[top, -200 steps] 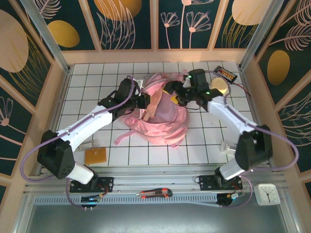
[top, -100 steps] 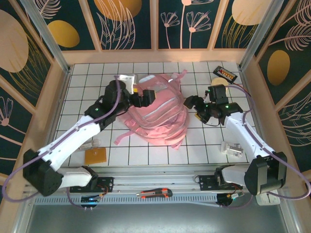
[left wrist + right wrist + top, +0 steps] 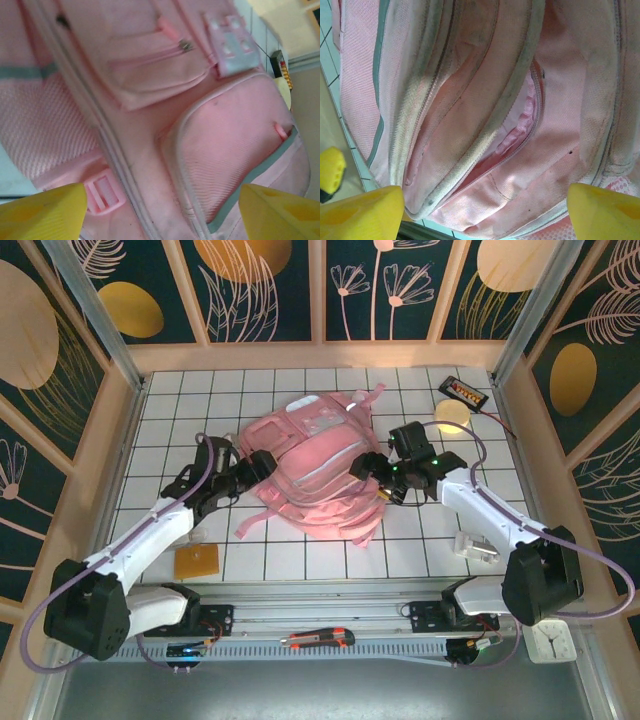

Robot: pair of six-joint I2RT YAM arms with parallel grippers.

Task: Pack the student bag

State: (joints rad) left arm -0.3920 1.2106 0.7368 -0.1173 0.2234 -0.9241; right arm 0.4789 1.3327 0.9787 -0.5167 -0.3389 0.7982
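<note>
Pink student bag (image 3: 315, 475) lying front-up on tiled bench (image 3: 190, 400); left hand (image 3: 262, 464) and right hand (image 3: 368, 472) flanking bag, fingers apart, gripping nothing. Probably best: pinching one lip of zipper opening (image 3: 520, 130), lifting slowly.

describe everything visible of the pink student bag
The student bag is soft pink fabric with grey strips, front pockets, a clear window pocket, mesh side and plastic buckle. It lies front up on the tiled table, straps trailing; one zipper gapes. The left gripper and right gripper, both open, flank it; contact is unclear.
</note>
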